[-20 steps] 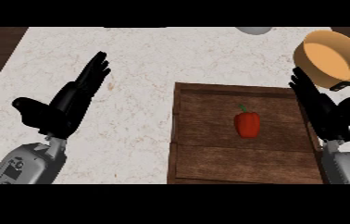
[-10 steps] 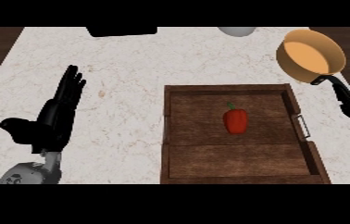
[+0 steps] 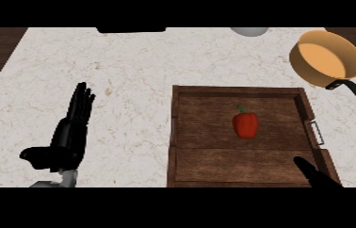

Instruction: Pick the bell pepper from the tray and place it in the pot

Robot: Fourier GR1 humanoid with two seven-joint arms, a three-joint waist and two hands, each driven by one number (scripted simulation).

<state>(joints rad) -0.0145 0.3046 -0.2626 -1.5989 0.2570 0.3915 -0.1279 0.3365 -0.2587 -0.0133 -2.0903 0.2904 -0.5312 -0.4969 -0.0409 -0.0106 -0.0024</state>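
Counter: pepper amid tray

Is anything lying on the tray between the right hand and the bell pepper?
No. In the head view, only bare wooden tray floor separates the right hand, at the lower right corner, from the bell pepper.

Black left hand on a grey forearm
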